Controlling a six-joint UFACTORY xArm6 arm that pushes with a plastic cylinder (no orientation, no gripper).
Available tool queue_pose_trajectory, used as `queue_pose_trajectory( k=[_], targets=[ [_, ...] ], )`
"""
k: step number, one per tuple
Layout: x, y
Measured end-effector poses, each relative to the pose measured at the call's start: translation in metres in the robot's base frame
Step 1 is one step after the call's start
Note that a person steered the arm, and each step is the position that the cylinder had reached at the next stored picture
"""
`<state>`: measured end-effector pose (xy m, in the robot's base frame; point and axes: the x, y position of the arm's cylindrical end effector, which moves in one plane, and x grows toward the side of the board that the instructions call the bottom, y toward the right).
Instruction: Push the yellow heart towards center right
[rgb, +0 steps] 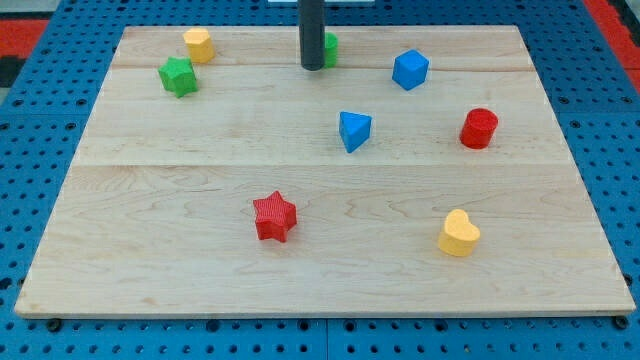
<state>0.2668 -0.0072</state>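
Note:
The yellow heart (459, 233) lies near the view's bottom right of the wooden board (200, 270). My tip (312, 67) is near the view's top centre, far up and left of the heart, touching or just beside a green block (329, 48) that the rod partly hides. A blue triangular block (354, 130) lies between my tip and the heart.
A red cylinder (479, 128) sits at centre right, above the heart. A blue block (410, 69) is at top right. A red star (274, 217) is at bottom centre. A green star (178, 76) and a yellow block (198, 44) are at top left.

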Motion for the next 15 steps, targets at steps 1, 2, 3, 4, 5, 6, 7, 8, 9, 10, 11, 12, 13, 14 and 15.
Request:
queue_pose_trajectory(
  k=[1, 2, 3, 4, 5, 6, 7, 8, 9, 10, 11, 12, 13, 14, 15],
  targets=[
    [0.001, 0.006],
    [0.014, 0.006],
    [0.017, 0.004],
    [0.027, 0.004],
    [0.061, 0.004],
    [0.077, 0.028],
    [0.105, 0.093],
    [0.141, 0.120],
    [0.182, 0.169],
    [0.221, 0.220],
    [0.259, 0.299],
    [0.322, 0.283],
    [0.325, 0.213],
    [0.309, 0.135],
    [0.285, 0.124]
  ],
)
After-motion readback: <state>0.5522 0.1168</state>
